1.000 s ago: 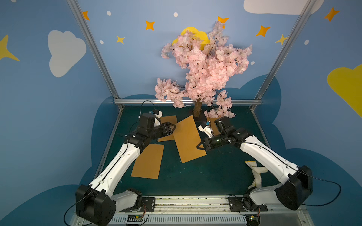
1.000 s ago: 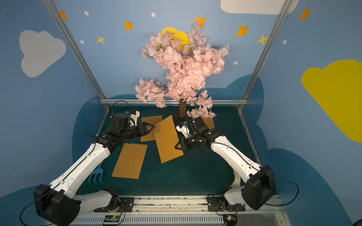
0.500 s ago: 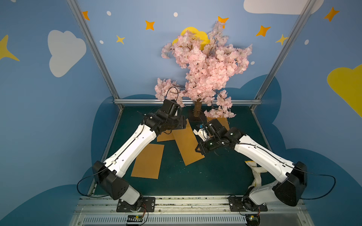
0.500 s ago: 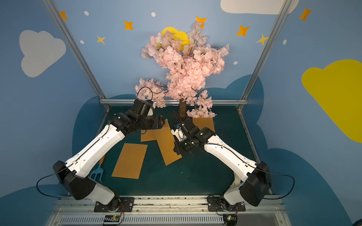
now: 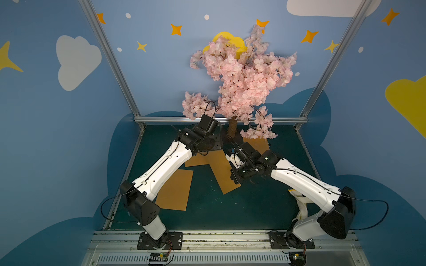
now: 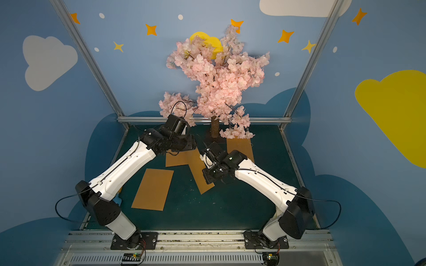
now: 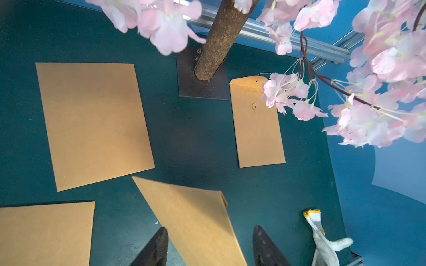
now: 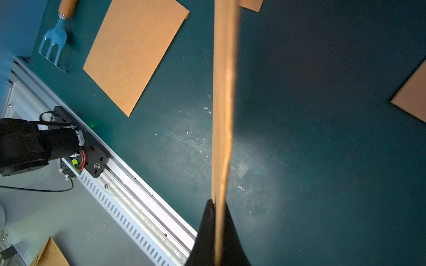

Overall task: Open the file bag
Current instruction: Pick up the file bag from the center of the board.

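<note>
- While blue walls (image 5: 161, 76) painted with clouds and stars enclose it, the dark green table (image 5: 230, 207) carries a pink blossom tree (image 5: 242, 76) at the back.
- The right gripper (image 8: 217, 232) is clamped on the brown file bag (image 5: 222, 175), holding it tilted above the table's middle.
- The left gripper (image 7: 210, 230) stands open, its jaws either side of the bag's free end, grasping nothing.

place: robot lab booth | cues: painted sky walls (image 5: 161, 69), aluminium frame (image 5: 161, 119), blossom tree (image 5: 242, 76)
</note>
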Controlling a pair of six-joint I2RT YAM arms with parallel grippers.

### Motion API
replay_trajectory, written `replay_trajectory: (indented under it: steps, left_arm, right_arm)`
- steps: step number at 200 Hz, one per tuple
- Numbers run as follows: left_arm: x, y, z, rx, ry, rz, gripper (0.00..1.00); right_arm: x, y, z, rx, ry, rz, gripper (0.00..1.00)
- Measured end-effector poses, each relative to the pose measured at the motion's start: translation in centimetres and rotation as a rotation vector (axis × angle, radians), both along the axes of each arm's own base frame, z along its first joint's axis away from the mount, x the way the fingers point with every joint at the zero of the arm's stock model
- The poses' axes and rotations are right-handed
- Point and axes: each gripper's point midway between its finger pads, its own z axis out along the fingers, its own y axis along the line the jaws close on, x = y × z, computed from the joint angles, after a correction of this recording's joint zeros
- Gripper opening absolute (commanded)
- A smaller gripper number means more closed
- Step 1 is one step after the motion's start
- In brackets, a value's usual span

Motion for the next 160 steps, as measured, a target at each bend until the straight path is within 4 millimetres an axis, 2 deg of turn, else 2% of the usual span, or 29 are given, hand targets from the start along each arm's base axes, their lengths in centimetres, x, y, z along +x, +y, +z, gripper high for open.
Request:
replay_trajectory:
  steps: [59,144,160]
  left_arm:
    - [0.5,-0.6,-1.9,0.015,0.044,0.010,0.53]
    - [1.0,-1.1,-3.6,0.036,0.077,0.010,0.50]
    - [1.1,-1.2,-3.9,0.038,0.083,0.011,0.47]
  right_arm:
    - [0.7,0.5,1.0,0.005,-0.033,-0.006,0.00]
    - [0.7,0.5,0.8,-0.006,-0.041,-0.003,0.00]
    - [0.7,0.5,0.9,-0.008,-0.042,-0.003,0.00]
